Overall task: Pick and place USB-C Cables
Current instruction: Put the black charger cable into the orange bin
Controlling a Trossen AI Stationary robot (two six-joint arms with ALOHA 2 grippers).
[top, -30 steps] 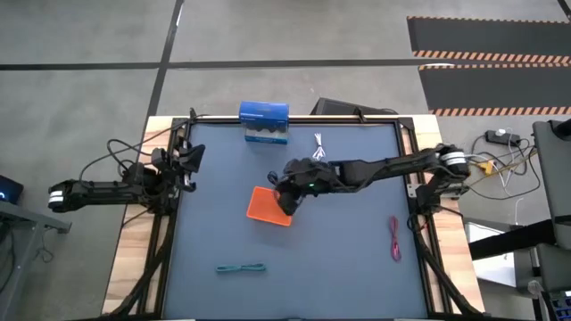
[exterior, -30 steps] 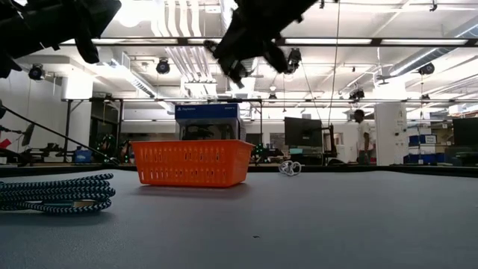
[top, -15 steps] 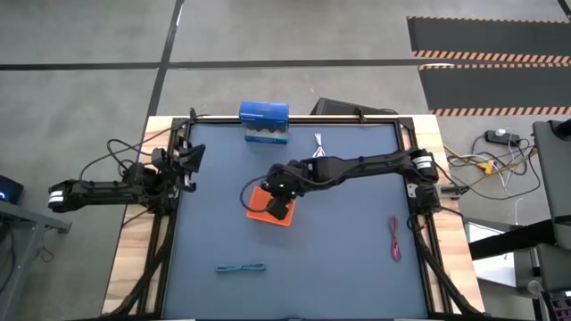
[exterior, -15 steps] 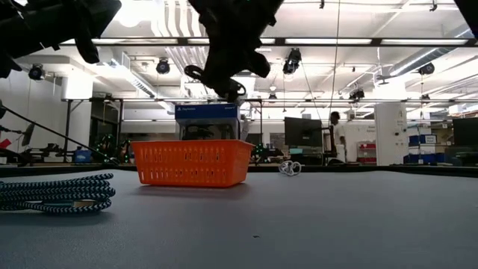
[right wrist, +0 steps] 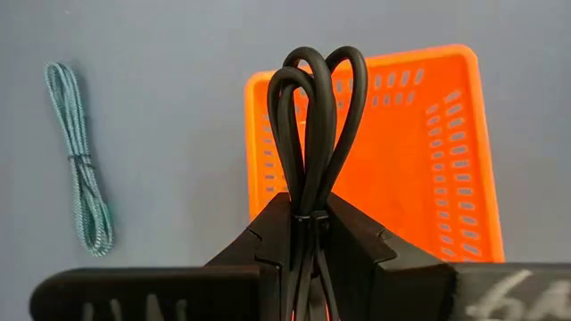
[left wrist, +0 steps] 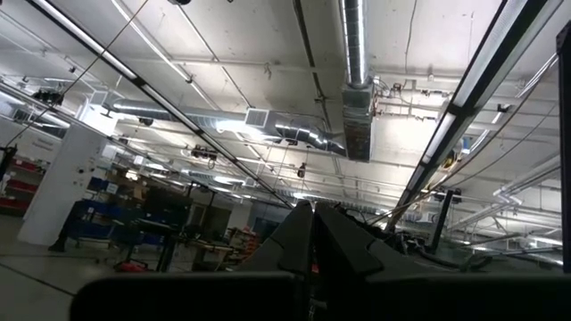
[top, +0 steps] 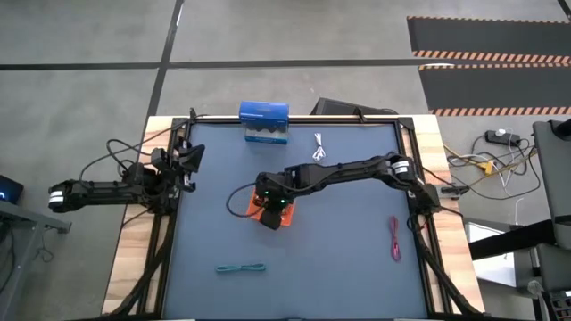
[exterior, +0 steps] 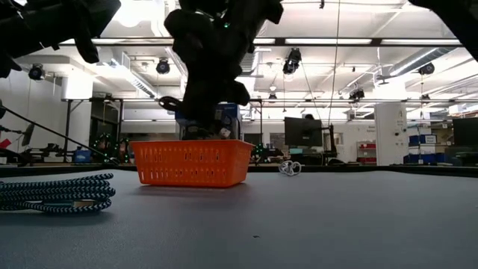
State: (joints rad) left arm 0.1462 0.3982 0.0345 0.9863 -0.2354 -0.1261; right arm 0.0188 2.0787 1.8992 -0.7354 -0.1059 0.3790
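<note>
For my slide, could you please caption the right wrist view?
Right gripper shut on the black cable above the orange tray; teal cable lies beside.

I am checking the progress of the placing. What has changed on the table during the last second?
The right gripper, shut on the black cable, moved left and came down over the orange tray. The left gripper stayed at the table's left edge; the teal, red and white cables did not move.

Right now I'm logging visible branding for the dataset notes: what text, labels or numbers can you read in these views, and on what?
Blue box at the table's far edge: white print on its top band, too small to read in the high and low views.
Nothing else shows readable text.
</note>
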